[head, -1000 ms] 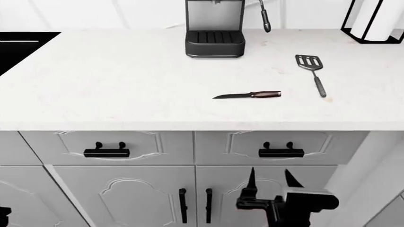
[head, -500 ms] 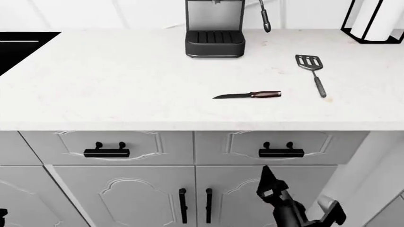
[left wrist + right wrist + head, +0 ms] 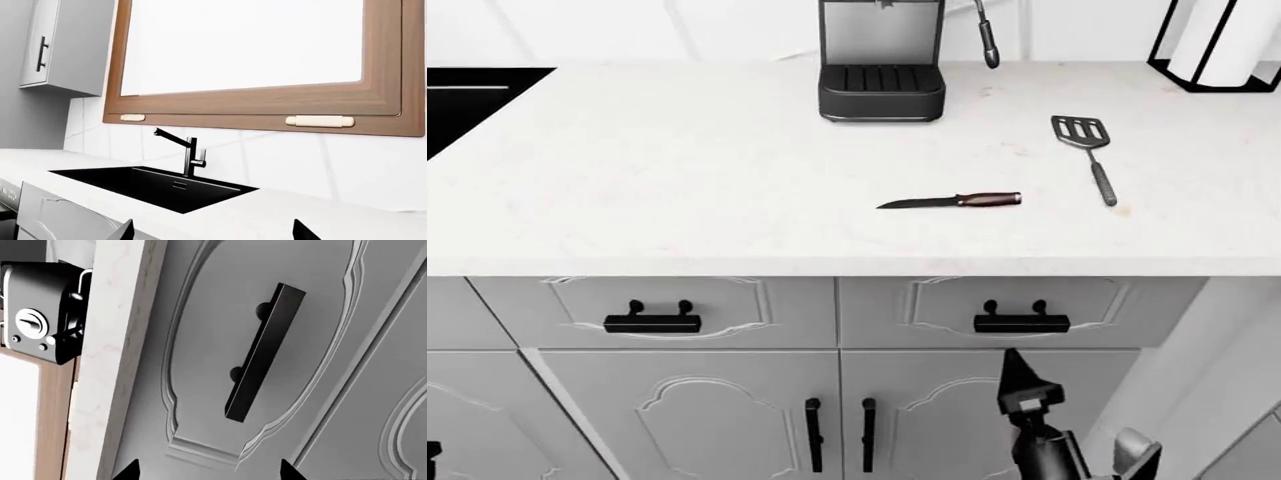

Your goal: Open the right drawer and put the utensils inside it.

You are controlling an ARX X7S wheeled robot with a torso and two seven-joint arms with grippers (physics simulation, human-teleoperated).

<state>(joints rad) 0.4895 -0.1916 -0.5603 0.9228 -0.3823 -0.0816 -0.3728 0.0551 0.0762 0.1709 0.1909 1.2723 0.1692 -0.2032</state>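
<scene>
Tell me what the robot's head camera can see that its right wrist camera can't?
Only the head view shows the knife and the spatula lying apart on the countertop, the left drawer, and the right tool below the drawers. Only the right wrist view shows the bar handle close up, with both its knobs. Both share the right drawer, which is shut, the countertop and the black machine.
</scene>
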